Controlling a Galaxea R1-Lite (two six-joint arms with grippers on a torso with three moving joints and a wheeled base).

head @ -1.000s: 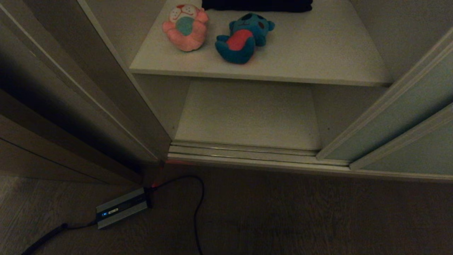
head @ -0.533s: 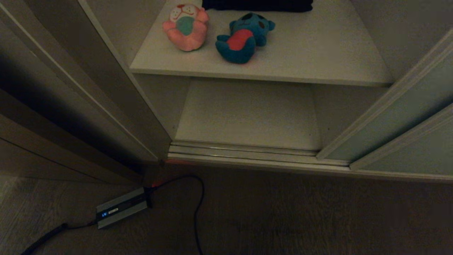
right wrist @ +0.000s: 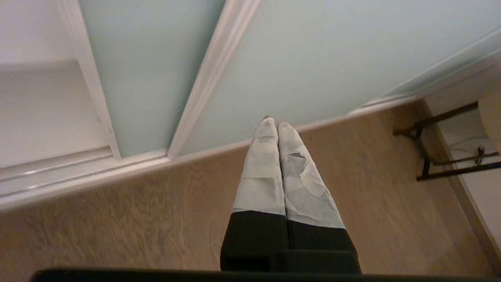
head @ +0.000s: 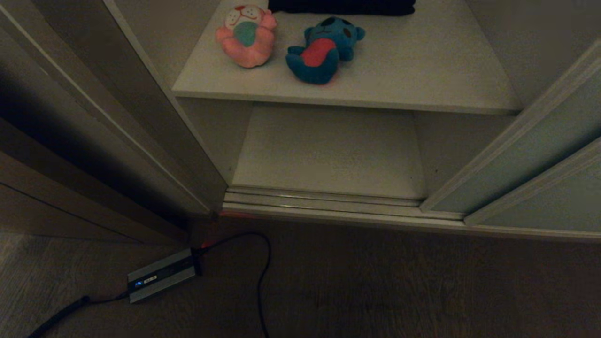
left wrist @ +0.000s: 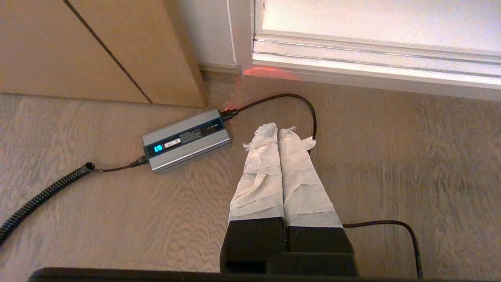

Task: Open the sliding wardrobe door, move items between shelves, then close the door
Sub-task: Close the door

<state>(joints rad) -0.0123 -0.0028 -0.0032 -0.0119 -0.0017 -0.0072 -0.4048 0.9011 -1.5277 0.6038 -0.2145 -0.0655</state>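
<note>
Matte pale door panel (head: 526,155); plush toys (head: 324,51); matte off-white shelf (head: 422,70); wood-grain floor (head: 399,286); brushed-metal charger box (head: 162,280).

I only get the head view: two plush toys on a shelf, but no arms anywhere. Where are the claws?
Observer: The left claw is shut, hanging over the wooden floor beside a grey power brick.
Operator: And the other one?
Observer: The right claw is shut too, pointing at the base of the sliding wardrobe door.
Operator: Is either holding a toy?
Observer: No, both are empty.
</note>
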